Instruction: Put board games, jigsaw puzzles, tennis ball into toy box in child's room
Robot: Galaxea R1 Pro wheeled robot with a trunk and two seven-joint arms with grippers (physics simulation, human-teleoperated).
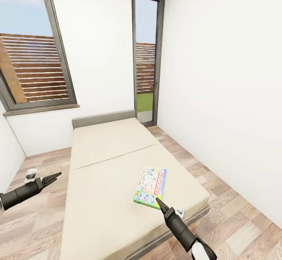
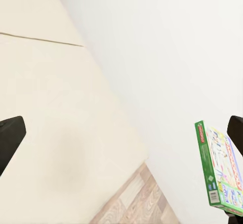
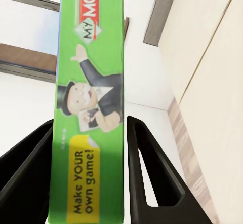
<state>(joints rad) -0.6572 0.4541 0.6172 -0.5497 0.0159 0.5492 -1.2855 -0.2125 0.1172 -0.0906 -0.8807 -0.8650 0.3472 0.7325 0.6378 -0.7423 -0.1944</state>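
A colourful board game (image 1: pixel 150 185), a Monopoly box with a green edge, is over the near right part of the bed (image 1: pixel 105 162) with its plain beige mattress. My right gripper (image 1: pixel 159 203) is at the box's near edge. In the right wrist view the green edge of the board game (image 3: pixel 93 82) runs between the two black fingers (image 3: pixel 152 168), which press on both sides of it. My left gripper (image 1: pixel 53 178) hangs open over the floor left of the bed. The left wrist view looks across the mattress to the board game (image 2: pixel 217 168).
A large window (image 1: pixel 35 68) is in the left part of the far wall. A narrow glass door (image 1: pixel 145 56) stands behind the bed's grey headboard (image 1: pixel 103 118). A white wall runs along the right, with a strip of wood-plank floor (image 1: pixel 223 197) between it and the bed.
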